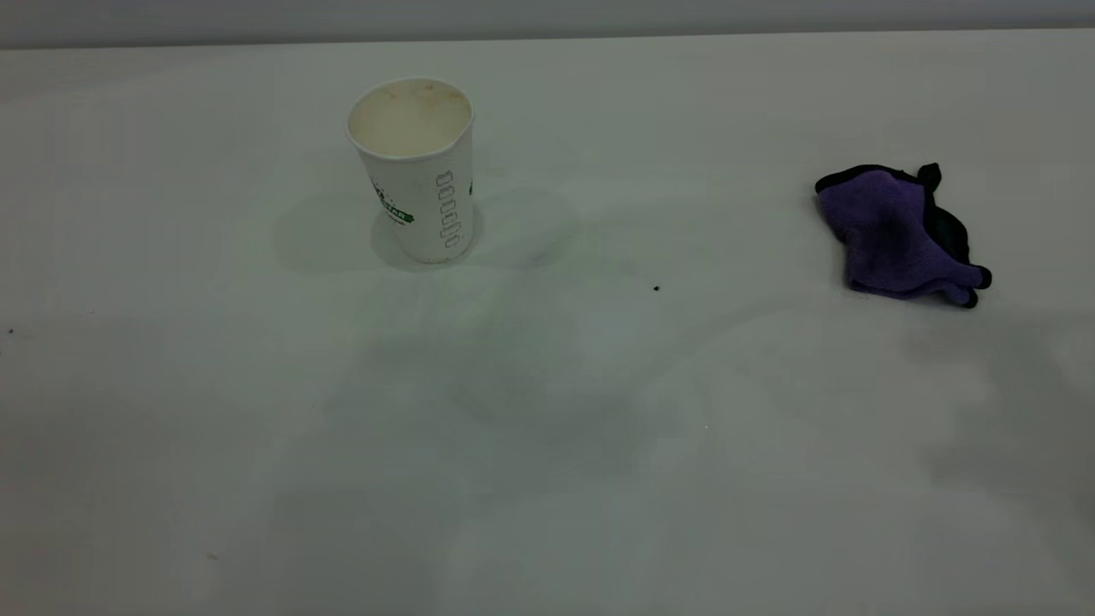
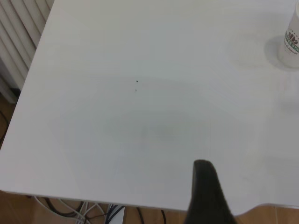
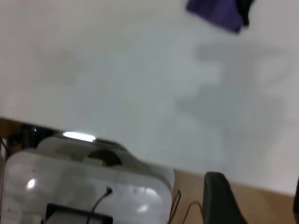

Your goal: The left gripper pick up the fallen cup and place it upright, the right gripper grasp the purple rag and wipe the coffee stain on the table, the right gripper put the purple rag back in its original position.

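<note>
The cup (image 1: 419, 171) stands upright on the table (image 1: 547, 479), mouth up, at the back left; its base also shows in the left wrist view (image 2: 290, 44). The purple rag (image 1: 898, 233) lies crumpled at the right, alone; a corner of it shows in the right wrist view (image 3: 219, 13). No coffee stain shows on the table. Neither arm is in the exterior view. My left gripper (image 2: 254, 189) hangs over the table's edge, far from the cup, open and empty, with one black finger (image 2: 205, 193) in view. My right gripper (image 3: 258, 189) is open and empty beyond the table's edge, far from the rag.
A tiny black speck (image 1: 656, 288) lies near the table's middle. Off the table's edge are cables (image 2: 79, 212), a wooden floor, a white ribbed radiator (image 2: 18, 32) and a glossy white machine housing.
</note>
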Available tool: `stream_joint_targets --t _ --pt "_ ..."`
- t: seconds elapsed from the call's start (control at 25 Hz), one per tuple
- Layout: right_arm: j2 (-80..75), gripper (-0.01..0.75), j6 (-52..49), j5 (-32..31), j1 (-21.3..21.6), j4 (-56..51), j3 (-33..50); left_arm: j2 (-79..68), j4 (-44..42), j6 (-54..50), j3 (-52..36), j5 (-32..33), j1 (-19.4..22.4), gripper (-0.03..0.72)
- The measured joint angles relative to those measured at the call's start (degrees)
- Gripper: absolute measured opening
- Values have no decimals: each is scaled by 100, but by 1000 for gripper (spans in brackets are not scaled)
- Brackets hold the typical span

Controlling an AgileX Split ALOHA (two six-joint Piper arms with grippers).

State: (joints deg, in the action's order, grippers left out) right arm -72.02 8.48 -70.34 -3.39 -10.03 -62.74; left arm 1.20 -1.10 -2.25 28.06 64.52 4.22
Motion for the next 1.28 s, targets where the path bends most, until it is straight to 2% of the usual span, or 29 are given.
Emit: stream_joint_targets --t 0.32,0.56,0.76,1.28 --pt "1927 419 -247 0 0 287 2169 0 0 -5 0 0 0 519" --pt "3390 419 -420 178 0 420 3278 0 0 -5 0 0 0 519" --pt "4542 419 -480 720 0 511 3423 0 0 -5 0 0 0 519" --pt "5099 419 -787 666 0 460 3590 0 0 -5 0 0 0 519"
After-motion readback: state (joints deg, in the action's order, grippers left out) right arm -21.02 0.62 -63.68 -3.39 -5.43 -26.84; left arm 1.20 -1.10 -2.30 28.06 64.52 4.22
